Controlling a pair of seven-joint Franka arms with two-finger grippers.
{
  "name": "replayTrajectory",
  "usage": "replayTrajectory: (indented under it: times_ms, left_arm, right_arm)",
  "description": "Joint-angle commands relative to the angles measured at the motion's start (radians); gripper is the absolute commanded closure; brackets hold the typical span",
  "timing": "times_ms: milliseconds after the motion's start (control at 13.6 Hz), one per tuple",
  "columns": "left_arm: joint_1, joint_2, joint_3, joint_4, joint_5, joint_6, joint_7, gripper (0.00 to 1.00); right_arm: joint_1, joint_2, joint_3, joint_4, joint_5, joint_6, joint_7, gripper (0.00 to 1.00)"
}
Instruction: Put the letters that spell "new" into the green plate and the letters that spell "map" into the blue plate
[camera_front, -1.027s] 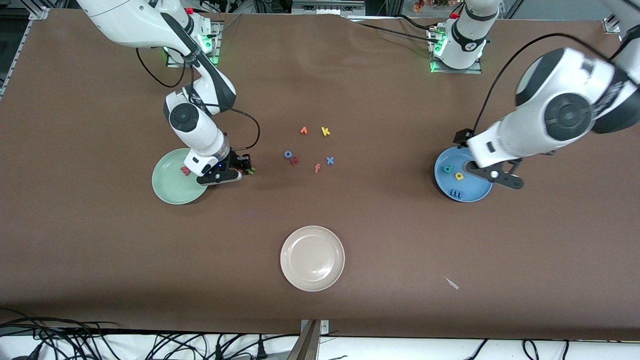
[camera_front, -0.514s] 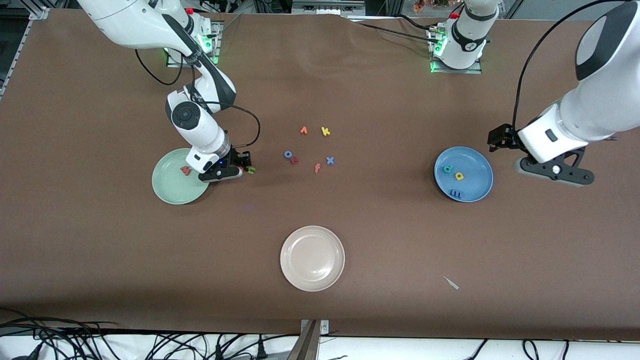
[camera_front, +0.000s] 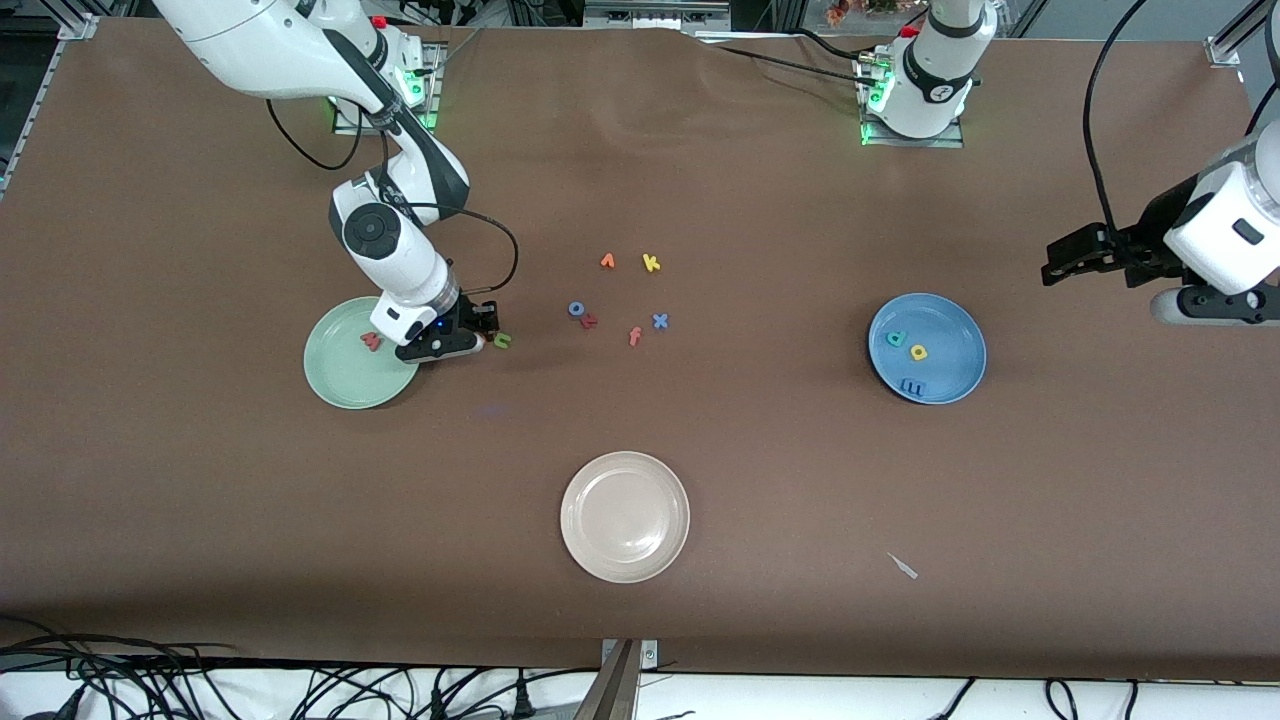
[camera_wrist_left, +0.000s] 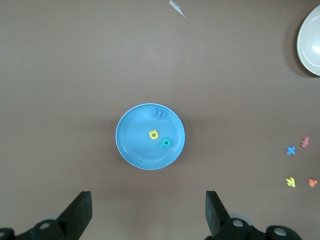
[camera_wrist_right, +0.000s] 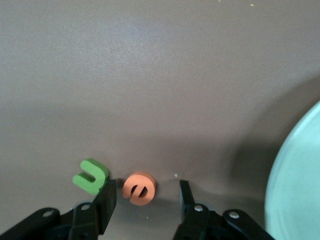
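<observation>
With the blue plate (camera_front: 927, 348) already holding its three letters and the left pincer (camera_wrist_left: 147, 215) waiting apart above the table, the right pincer (camera_wrist_right: 146, 197), apart, straddles the orange e (camera_wrist_right: 139, 188) beside the green plate (camera_front: 345, 375), so closing and lifting looks next.

Brown table (camera_front: 760, 480), black cables (camera_front: 200, 685) along edge

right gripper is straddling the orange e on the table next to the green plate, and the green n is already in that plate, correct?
Not quite. The green n lies on the table beside the orange e, just outside the right gripper, not in the green plate. The right wrist view shows it.
</observation>
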Motion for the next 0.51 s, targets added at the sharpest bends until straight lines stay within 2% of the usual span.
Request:
replayTrajectory:
  times_ms: [0, 147, 440]
  left_arm:
    - [-0.074, -0.181, 0.045, -0.256, -0.001, 0.149, 0.012, 0.0]
    - [-0.171, -0.24, 0.103, -0.309, 0.048, 0.163, 0.011, 0.0]
    - [-0.199, -0.206, 0.154, -0.257, 0.036, 0.118, 0.009, 0.0]
  right_arm:
    - [0.002, -0.01, -0.003, -0.025, -0.028, 0.035, 0.019, 0.46]
    - [0.002, -0.007, -0.003, -0.022, -0.025, 0.036, 0.022, 0.49]
    - [0.003, 0.004, -0.003, -0.022, -0.029, 0.058, 0.045, 0.55]
